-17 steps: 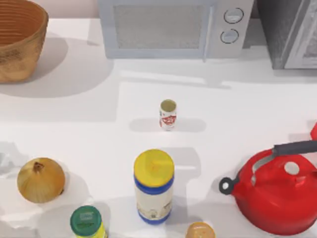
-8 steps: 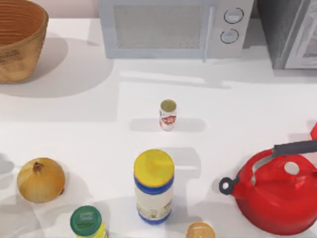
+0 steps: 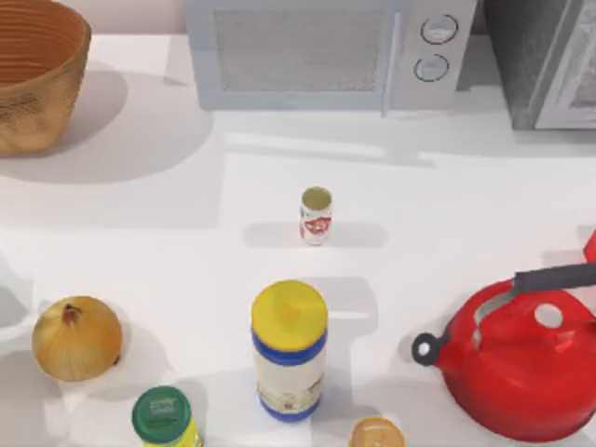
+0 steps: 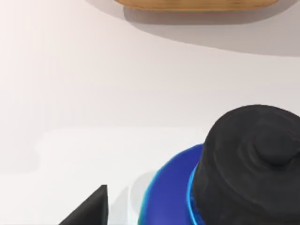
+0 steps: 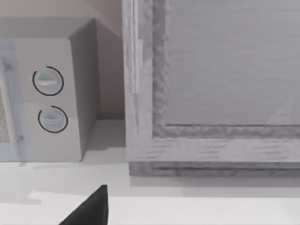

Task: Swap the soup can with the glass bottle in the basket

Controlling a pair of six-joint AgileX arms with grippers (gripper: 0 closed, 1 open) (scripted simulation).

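On the table itself nothing moves: the can (image 3: 316, 215) stands upright at the centre of the top view, well apart from the basket (image 3: 37, 102) in the upper left corner, just as in the earlier frames. What shifts is the soft shadow at the left edge beside the onion (image 3: 76, 337). It has slid and changed shape over the last second, so probably the left arm is travelling above that side, though the arm itself cannot be made out there.

In the left wrist view a blue bottle (image 4: 171, 192) with a black cap (image 4: 251, 161) sits close under the camera, with the basket's base (image 4: 194, 4) at the top edge. Whether either gripper is clenched or released cannot be told. The swap looks barely begun.
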